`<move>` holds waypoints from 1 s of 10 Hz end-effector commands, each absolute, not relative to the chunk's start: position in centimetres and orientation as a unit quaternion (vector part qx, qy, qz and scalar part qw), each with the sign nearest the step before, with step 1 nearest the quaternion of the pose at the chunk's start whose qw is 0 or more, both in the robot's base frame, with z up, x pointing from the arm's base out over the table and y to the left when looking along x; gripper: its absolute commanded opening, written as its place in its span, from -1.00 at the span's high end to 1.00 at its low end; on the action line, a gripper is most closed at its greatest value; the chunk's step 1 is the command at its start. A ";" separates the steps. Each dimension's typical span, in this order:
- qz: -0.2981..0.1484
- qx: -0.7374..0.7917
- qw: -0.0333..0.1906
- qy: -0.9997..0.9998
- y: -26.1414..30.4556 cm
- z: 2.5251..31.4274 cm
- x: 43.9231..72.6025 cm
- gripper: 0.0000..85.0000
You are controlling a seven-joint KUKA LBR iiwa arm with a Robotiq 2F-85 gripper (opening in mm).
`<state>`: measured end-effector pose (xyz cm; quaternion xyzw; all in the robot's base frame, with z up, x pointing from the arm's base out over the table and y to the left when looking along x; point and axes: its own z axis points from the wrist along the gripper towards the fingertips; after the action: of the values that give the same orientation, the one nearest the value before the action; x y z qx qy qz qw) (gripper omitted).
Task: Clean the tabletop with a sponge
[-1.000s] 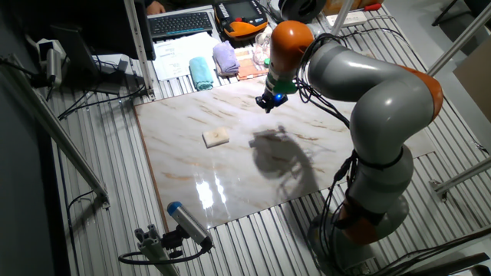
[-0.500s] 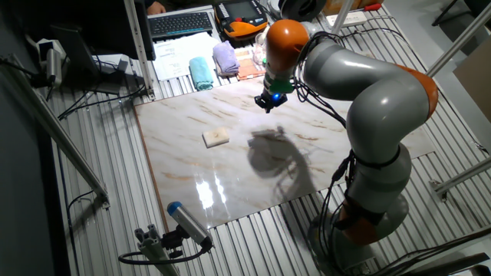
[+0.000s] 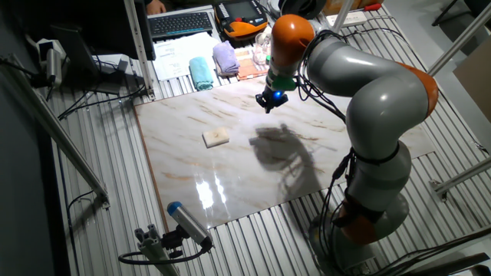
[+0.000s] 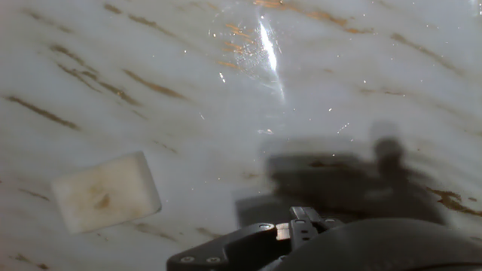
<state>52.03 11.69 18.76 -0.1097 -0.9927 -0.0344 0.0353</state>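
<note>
The tabletop is a glossy white marble-look slab with tan veins; it fills the hand view. The cream-beige sponge lies flat on its left-middle part, and shows at the lower left of the hand view. My gripper hangs in the air above the slab's far middle, to the right of the sponge and well apart from it. Its fingers are shut and hold nothing. The dark hand body and part of the fingers show in the hand view; its shadow falls on the slab.
Folded teal and lilac cloths, papers and a keyboard lie beyond the slab's far edge. Ribbed grey metal surrounds the slab. A blue-tipped device is mounted on a post at the near left. The arm's base stands at the near right.
The arm has shifted slightly and its shadow with it. The gripper stays almost in the same place above the far middle of the slab. The sponge has not moved.
</note>
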 end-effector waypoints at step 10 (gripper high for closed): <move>-0.011 -0.050 -0.021 -0.998 16.7 19.1 54.3 1.00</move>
<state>54.34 16.95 18.86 -0.0505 -0.9985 -0.0102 -0.0210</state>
